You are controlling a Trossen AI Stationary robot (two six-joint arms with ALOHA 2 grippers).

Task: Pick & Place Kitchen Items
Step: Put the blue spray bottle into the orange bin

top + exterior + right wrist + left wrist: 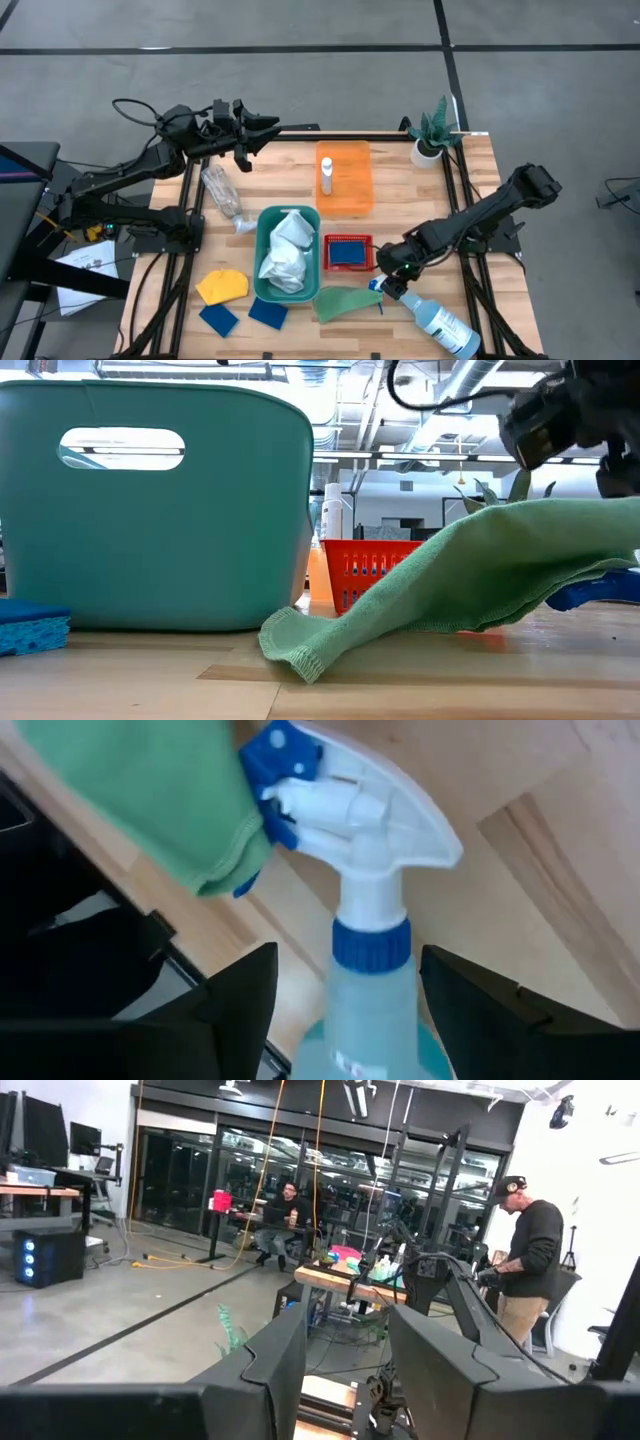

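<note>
As the spray bottle [437,321] lay flat at the bench's [400,200] five o'clock corner, the right pincer [345,995] stood open astride its neck, apparently to grasp; the left pincer's [262,128] state I couldn't tell.

Your spray bottle [438,320] lies at the near right corner; the cloth [345,302] lies just left of it, touching its trigger, before the small basket [348,253].

My spray bottle [440,322] lies flat on the counter [470,200], blue trigger touching the green cloth [345,301]; white cloths [285,252] fill the teal bin [262,225].
</note>
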